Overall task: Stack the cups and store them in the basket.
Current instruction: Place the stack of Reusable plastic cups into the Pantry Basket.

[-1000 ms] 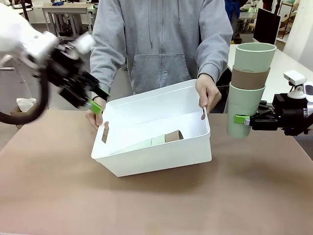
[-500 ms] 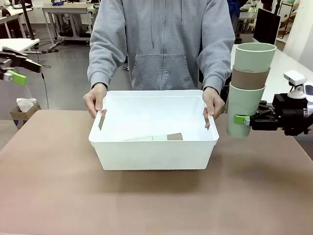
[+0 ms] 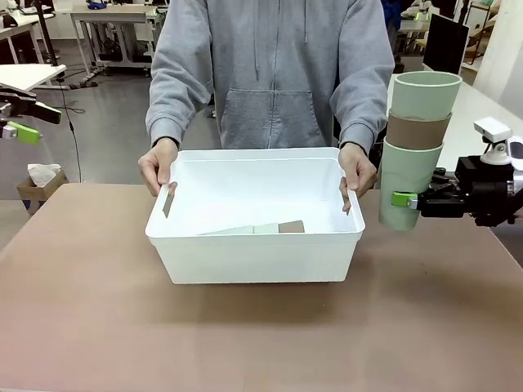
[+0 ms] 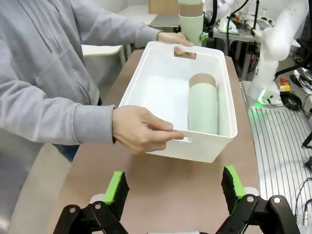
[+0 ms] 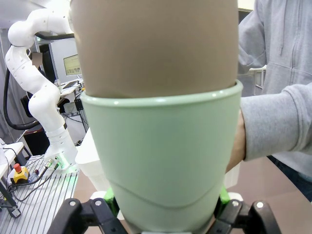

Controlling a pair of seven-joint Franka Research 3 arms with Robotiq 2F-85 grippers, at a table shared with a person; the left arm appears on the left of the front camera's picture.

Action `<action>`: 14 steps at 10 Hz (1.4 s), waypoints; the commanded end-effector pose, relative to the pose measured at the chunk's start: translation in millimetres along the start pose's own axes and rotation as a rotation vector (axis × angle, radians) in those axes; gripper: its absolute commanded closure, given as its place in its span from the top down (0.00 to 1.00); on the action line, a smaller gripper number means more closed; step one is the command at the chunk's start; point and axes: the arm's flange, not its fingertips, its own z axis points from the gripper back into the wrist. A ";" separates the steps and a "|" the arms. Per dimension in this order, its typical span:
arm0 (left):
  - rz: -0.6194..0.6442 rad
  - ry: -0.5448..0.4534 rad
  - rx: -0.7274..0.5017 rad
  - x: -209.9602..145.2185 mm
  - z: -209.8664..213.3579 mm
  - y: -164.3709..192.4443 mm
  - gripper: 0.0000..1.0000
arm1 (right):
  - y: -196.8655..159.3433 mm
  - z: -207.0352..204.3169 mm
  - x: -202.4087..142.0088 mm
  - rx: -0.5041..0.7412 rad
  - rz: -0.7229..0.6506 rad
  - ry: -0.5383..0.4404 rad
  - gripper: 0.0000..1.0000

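Note:
The white basket is held level above mid-table, and the person's hands grip both short ends. Inside it lies a stack of cups on its side, mint green with a brown mouth. The left wrist view looks down on that basket and its lying cups. My right gripper is shut on the bottom mint cup of an upright stack of three, held in the air just right of the basket. Close up, the mint cup carries a brown one. My left gripper hangs open at the far left; its pads are wide apart.
The person in a grey hoodie stands at the far table edge behind the basket. Bare brown tabletop lies in front of the basket and to both sides. Another white arm stands by the table's near side.
The person levelled the tilted basket and squared it above the table. My left gripper pulled away from the basket's left end to the far left. The right arm and its stack stayed still.

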 end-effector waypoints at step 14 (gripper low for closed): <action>-0.001 -0.007 -0.001 4.6 2.1 -2.5 1.00 | 0.7 -0.2 4.0 -0.002 0.009 -0.004 0.85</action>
